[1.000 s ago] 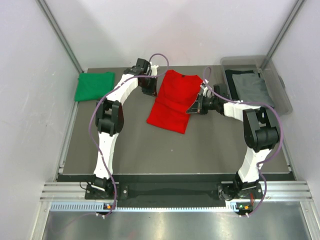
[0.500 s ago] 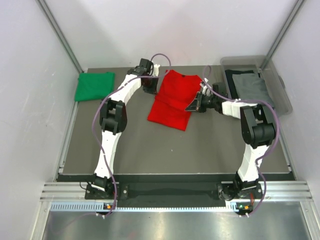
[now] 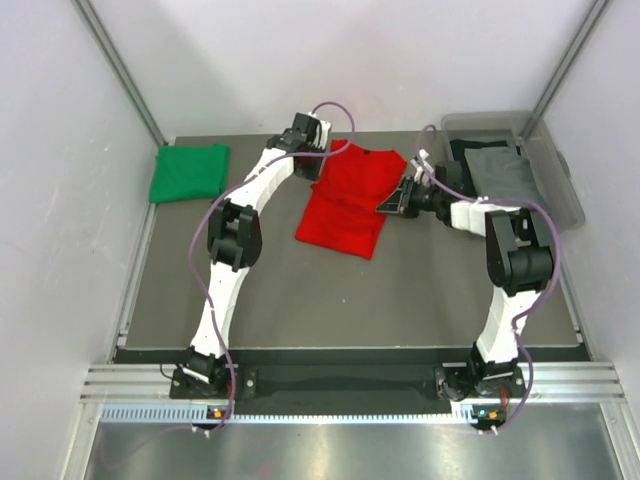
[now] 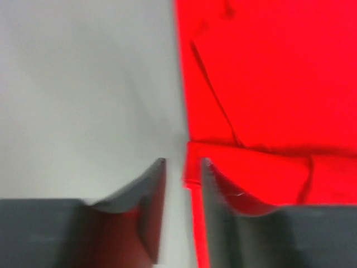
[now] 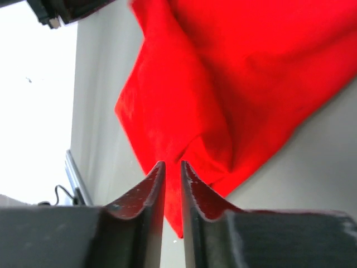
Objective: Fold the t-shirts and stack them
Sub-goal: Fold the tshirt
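Overhead, the green t-shirt [image 3: 188, 172] lies folded far left, which neither wrist camera catches. The left gripper [image 4: 182, 163] and right gripper [image 5: 173, 163], closed a second ago, now stand a slit apart (nothing pinched) at either edge of the red t-shirt [image 3: 345, 205]. It lies creased and partly folded mid-table [image 3: 280, 290], its near edge drawn slightly back.

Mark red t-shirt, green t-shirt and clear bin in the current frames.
red t-shirt [image 3: 345, 200]: top view, middle of the folded cloth.
green t-shirt [image 3: 188, 172]: top view, centre of the cloth.
clear bin [image 3: 563, 180]: top view, its right rim.
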Robot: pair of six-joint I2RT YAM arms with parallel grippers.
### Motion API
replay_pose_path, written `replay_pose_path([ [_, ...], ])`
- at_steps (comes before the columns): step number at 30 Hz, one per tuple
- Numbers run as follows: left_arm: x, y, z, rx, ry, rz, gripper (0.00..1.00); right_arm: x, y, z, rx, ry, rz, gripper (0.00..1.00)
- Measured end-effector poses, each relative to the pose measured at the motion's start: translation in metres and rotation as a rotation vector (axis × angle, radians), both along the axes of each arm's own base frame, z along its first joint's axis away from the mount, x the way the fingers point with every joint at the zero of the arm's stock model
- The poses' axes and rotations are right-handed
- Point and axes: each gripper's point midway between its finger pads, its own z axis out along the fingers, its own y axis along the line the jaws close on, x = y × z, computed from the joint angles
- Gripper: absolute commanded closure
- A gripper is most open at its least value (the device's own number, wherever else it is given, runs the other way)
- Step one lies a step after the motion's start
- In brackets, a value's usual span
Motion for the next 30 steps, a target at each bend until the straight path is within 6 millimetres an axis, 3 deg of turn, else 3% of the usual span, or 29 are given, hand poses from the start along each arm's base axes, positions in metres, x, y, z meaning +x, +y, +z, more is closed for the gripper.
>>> replay_pose_path([
  [3, 0.015, 0.009, 0.018, 0.049, -0.082, 0.048, 0.38, 0.012, -0.017, 0.007, 0.027, -0.011, -0.046, 0.64],
  [6, 0.026, 0.022, 0.033, 0.089, -0.143, 0.091, 0.37, 0.019, -0.031, 0.012, 0.050, -0.024, -0.080, 0.57],
  [8, 0.024, 0.032, 0.038, 0.107, -0.146, 0.110, 0.33, 0.014, -0.038, 0.010, 0.055, -0.011, -0.090, 0.54],
  [10, 0.008, 0.042, 0.039, 0.107, -0.115, 0.113, 0.09, 0.002, -0.040, 0.006, 0.051, 0.015, -0.085, 0.52],
  [15, -0.063, 0.065, 0.039, -0.062, 0.082, 0.088, 0.06, -0.057, -0.011, -0.002, 0.057, 0.119, 0.037, 0.50],
  [19, -0.106, 0.085, 0.034, -0.211, 0.230, 0.103, 0.08, -0.094, 0.010, -0.016, 0.058, 0.208, 0.118, 0.50],
  [21, -0.115, 0.086, 0.026, -0.260, 0.283, 0.097, 0.09, -0.102, 0.013, -0.019, 0.060, 0.242, 0.126, 0.50],
  [26, -0.154, 0.062, 0.002, -0.353, 0.454, 0.048, 0.12, -0.100, 0.014, -0.019, 0.066, 0.252, 0.113, 0.50],
  [30, -0.168, 0.047, -0.014, -0.393, 0.541, 0.026, 0.16, -0.099, 0.013, -0.025, 0.058, 0.265, 0.105, 0.50],
])
